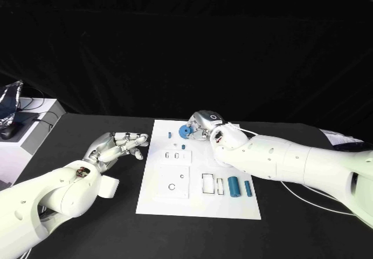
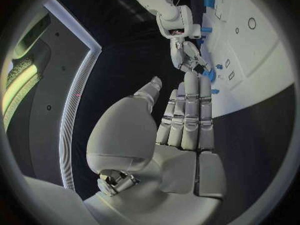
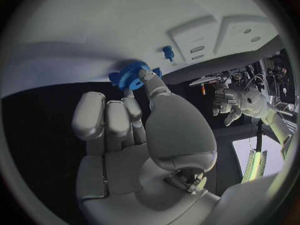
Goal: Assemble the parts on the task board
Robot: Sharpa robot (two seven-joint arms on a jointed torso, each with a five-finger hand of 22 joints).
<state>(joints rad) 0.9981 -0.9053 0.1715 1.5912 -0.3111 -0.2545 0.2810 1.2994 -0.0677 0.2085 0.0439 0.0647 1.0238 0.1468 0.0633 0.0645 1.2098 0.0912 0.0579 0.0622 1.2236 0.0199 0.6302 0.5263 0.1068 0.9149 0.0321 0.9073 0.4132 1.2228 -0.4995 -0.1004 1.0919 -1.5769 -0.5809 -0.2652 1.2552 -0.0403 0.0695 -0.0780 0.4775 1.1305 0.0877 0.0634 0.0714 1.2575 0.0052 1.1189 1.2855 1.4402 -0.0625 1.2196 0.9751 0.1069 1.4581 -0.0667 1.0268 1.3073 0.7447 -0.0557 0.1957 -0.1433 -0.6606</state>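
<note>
Clearly the move ahead turns on the blue gear (image 1: 185,130), which sits at the far end of the white board (image 1: 159,202), near its far left corner, and lies directly under the fingertips of the right hand (image 1: 206,125). In the right wrist view the thumb tip presses on the gear (image 3: 132,75) with another finger at its toothed rim, so I judge this hand to be pinching it (whether the gear is lifted or seated on the board cannot be told). Being round and flat, the gear has no long axis to speak of; its face looks tilted up from the board. Just beside it, toward the robot, stands a small blue peg (image 1: 183,146).

By contrast, the left hand (image 1: 118,145) is off the board's left edge over the black desk (image 1: 93,226), fingers held close together but holding nothing, well apart from the gear. Nearer the robot lie two blue cylinders (image 1: 235,186), lengthwise along the board. So the right hand is much the nearer and, in my judgement, the one to seat the gear.
</note>
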